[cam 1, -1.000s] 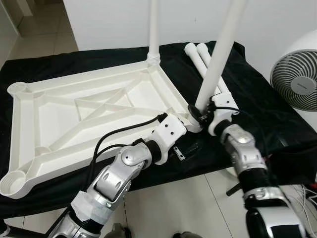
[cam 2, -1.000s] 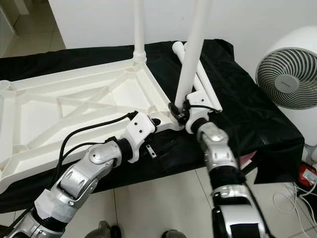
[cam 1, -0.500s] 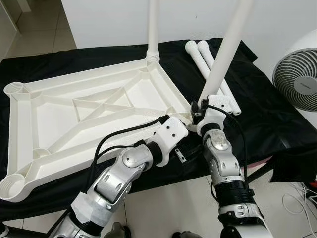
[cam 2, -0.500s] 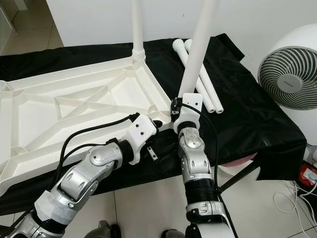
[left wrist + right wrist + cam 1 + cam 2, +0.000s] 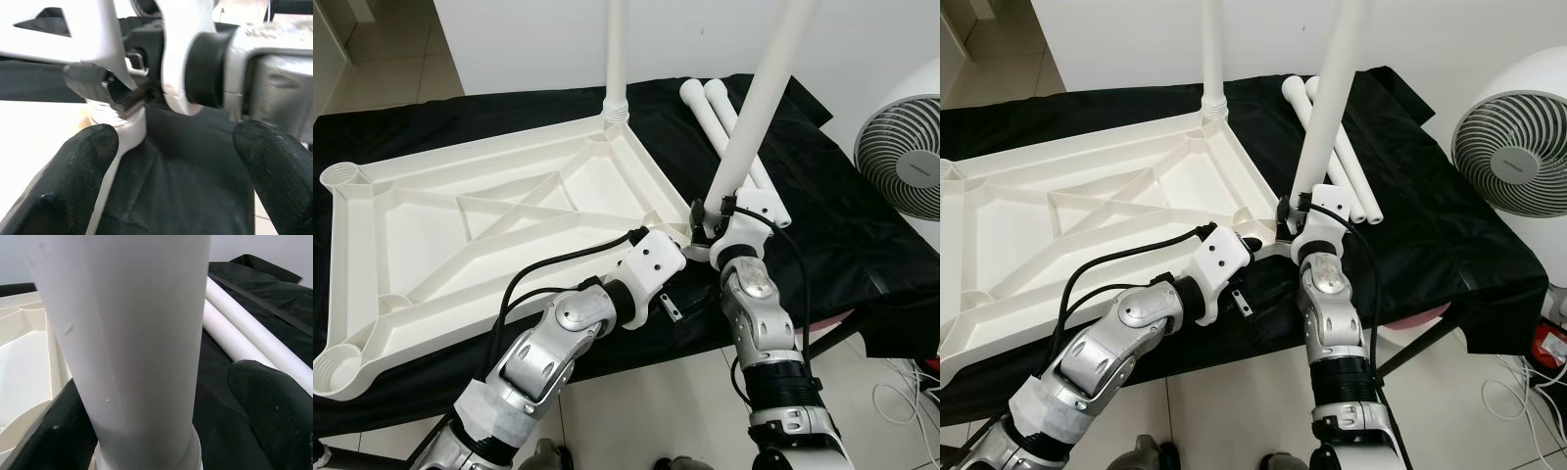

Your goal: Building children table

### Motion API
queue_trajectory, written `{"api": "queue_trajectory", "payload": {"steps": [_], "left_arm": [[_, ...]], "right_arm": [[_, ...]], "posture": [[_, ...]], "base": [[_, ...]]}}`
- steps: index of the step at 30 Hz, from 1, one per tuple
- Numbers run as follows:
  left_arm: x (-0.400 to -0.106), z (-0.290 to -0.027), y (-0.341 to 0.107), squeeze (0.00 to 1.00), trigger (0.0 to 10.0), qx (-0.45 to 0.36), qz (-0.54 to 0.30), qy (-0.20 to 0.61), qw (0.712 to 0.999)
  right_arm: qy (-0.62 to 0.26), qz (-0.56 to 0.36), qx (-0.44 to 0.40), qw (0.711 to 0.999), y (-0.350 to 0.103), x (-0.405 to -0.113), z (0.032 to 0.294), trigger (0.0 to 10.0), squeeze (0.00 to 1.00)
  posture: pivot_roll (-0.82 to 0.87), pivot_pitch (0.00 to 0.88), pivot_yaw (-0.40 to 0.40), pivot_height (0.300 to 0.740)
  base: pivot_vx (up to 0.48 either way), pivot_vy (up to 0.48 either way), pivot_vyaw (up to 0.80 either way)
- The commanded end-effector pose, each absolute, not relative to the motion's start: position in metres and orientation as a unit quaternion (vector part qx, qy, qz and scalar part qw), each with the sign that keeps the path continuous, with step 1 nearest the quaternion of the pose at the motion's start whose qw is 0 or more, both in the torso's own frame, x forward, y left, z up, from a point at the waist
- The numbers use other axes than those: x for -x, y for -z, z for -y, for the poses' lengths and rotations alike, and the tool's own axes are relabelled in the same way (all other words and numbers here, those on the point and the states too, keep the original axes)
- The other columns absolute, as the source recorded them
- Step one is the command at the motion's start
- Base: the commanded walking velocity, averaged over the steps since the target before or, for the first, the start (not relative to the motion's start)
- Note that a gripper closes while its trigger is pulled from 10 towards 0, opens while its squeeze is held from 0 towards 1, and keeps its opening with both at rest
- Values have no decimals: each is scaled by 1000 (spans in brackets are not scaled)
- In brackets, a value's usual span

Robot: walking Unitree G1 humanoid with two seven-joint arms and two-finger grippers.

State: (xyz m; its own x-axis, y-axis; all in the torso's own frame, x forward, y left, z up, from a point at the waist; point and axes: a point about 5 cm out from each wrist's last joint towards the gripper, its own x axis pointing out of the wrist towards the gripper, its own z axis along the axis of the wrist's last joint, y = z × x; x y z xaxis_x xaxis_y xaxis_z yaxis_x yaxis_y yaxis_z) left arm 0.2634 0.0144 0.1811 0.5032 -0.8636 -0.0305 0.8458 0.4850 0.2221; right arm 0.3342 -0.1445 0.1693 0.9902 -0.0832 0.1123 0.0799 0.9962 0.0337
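At tabletop (image 5: 489,211) corner, right claw (image 5: 710,217) around leg (image 5: 754,108); left claw (image 5: 171,161) open, empty.

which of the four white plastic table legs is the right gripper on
The tilted white plastic leg at the near right corner of the upturned white tabletop; the right gripper is at its base. Another leg stands at the far corner, two lie on the black cloth.

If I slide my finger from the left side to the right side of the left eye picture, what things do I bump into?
Upside-down white tabletop → upright leg already in its far corner → left gripper → tilted leg in the right gripper → black cloth → white fan.
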Motion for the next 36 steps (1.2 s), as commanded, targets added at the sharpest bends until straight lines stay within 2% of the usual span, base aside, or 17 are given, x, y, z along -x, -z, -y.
{"api": "queue_trajectory", "payload": {"steps": [1, 7, 15, 19, 21, 25, 27, 36], "left_arm": [[-267, -12, -184, 0, 10000, -99, 47, 506, 856], [-279, -9, -190, 0, 10000, -103, 58, 481, 869], [-281, -8, -192, 0, 10000, -108, 60, 480, 868], [-282, -10, -186, 0, 10000, -125, 37, 488, 863], [-285, -14, -180, 0, 10000, -139, 11, 484, 864], [-288, -16, -177, 0, 10000, -145, 3, 479, 866], [-298, -22, -173, 0, 10000, -149, -15, 454, 878], [-307, -32, -166, 0, 10000, -179, -48, 425, 886]], "right_arm": [[38, 55, -13, 998, -163, -327, 153, 10000, 0], [13, 62, -8, 998, -156, -312, 153, 10000, 0], [1, 72, -18, 997, -156, -304, 154, 10000, 0], [-22, 81, -14, 996, -154, -293, 156, 10000, 0], [-11, 65, 11, 998, -145, -281, 165, 10000, 0], [-7, 57, 14, 998, -141, -277, 168, 10000, 0], [-13, 59, 15, 998, -139, -268, 168, 10000, 0], [-2, 74, 8, 997, -142, -259, 175, 10000, 0]], "posture": [[-89, 73, 15, 740], [-97, 78, 19, 740], [-102, 80, 24, 740], [-103, 82, 28, 740], [-106, 91, 28, 740], [-111, 97, 30, 740], [-120, 107, 34, 740], [-134, 124, 44, 740]], "base": [[0, 0, 0], [0, 0, 0], [0, 0, 0], [0, 0, 0], [0, 0, 0], [0, 0, 0], [0, 0, 0], [0, 0, 0]]}}
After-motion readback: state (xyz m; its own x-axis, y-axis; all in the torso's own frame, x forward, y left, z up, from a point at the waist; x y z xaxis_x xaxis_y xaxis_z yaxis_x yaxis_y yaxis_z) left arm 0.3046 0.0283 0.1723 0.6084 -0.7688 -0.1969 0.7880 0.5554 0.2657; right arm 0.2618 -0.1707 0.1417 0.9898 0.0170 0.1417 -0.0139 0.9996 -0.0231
